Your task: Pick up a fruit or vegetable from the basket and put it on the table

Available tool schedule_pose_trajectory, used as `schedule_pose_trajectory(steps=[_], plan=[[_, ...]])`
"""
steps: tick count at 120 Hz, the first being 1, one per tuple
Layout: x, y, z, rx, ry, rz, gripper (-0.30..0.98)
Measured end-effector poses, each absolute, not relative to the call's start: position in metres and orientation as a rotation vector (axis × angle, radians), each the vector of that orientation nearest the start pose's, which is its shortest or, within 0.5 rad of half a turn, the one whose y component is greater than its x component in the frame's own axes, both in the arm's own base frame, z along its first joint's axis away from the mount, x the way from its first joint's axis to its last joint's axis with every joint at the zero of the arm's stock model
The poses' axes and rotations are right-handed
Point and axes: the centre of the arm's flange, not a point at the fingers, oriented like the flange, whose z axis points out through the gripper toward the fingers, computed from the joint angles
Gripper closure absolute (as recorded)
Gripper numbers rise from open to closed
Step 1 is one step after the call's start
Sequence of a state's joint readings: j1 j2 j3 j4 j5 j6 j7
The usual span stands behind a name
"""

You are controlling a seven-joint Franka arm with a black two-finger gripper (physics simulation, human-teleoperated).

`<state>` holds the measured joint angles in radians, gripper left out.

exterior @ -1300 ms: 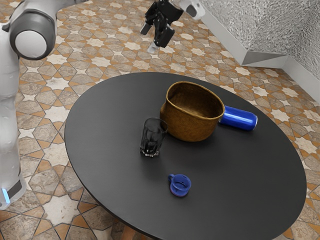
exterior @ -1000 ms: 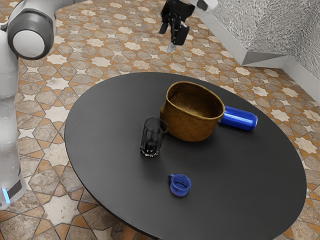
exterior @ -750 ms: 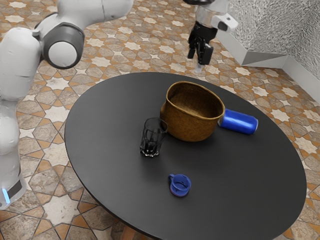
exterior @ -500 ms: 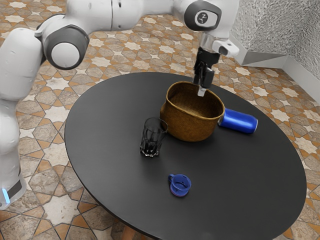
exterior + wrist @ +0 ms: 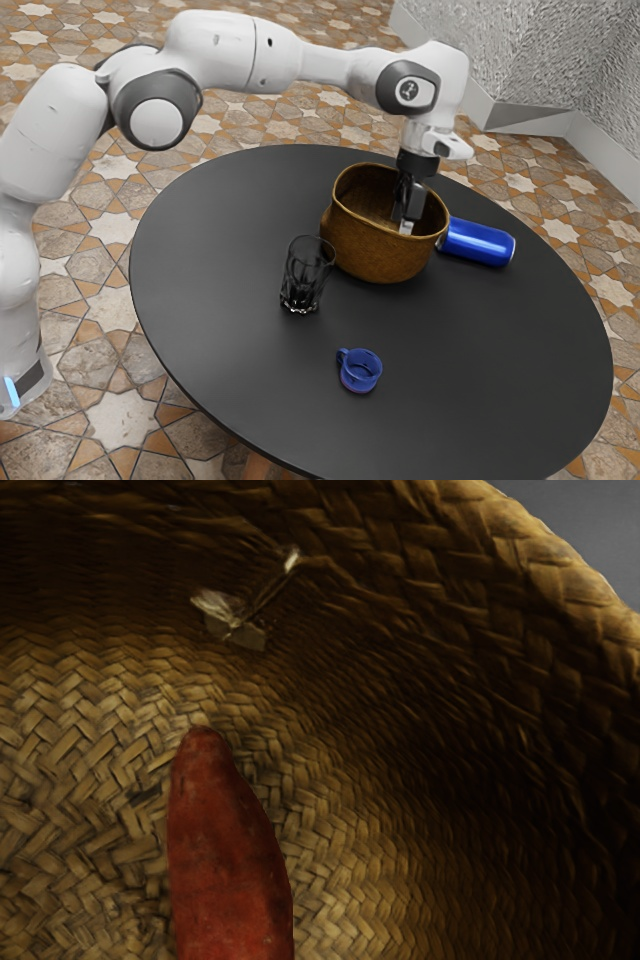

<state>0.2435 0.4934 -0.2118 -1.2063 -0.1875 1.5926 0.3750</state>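
Might roll the sweet potato (image 5: 228, 865), lying in the basket (image 5: 375, 248) toward the table's (image 5: 480, 360) far edge, by lowering the hand (image 5: 405, 226) off-centre; cannot tell whether clenched or released.

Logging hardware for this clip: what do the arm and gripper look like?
The arm is glossy white with rounded segments, dark grey rings around pale round caps, and a small black emblem near the wrist; a light-blue strip glows at its base. The gripper is black, with pale tips.
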Motion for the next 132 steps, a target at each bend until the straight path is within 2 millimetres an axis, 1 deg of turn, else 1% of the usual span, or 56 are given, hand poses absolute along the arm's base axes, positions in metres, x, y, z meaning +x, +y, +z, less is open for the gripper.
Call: schedule_pose_trajectory(steps=[12,28,40,62,76,108,118,132], plan=[[0.689,0.043,0.491,-3.406,0.543,0.061,0.0],[0.69,0.043,0.485,-3.405,0.576,0.059,0.0],[0.691,0.042,0.476,-3.407,0.595,0.07,0.0],[0.691,0.041,0.473,-3.405,0.62,0.065,0.0],[0.689,0.039,0.461,-3.407,0.625,0.099,0.0],[0.689,0.041,0.451,-3.411,0.622,0.105,0.0],[0.688,0.041,0.443,-3.411,0.619,0.128,0.0],[0.687,0.044,0.44,-3.371,0.612,0.142,0.0]])
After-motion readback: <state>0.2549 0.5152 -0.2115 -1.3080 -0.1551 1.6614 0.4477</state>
